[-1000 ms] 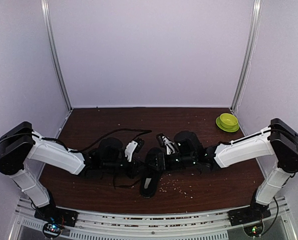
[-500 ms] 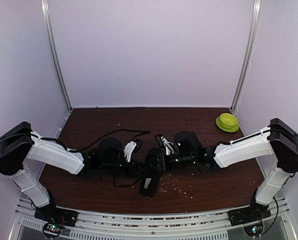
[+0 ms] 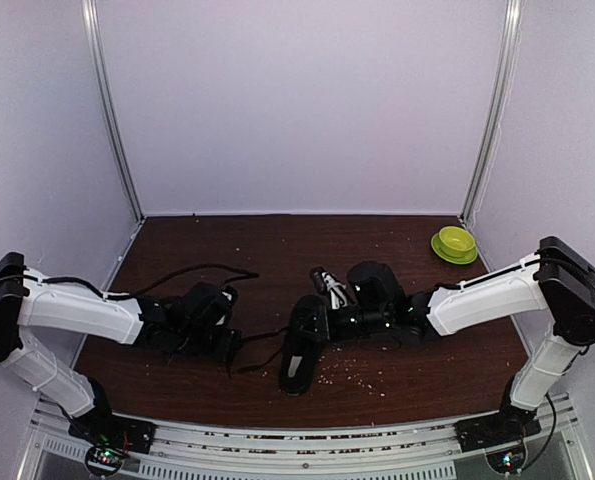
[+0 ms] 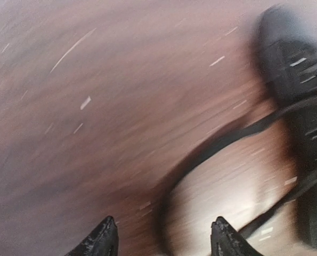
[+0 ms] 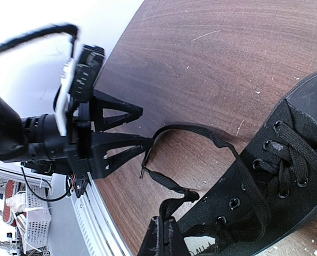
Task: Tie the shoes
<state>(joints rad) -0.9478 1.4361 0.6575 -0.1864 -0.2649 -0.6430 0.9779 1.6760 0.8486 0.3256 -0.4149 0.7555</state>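
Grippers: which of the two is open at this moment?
The left gripper: its fingertips stand wide apart above the table. The right gripper is pinched shut on a lace of the black sneaker.

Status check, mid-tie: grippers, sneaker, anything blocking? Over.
Left gripper open, empty. Right gripper shut on lace beside sneaker. Sneaker untied. Green bowl far back, not in the way.
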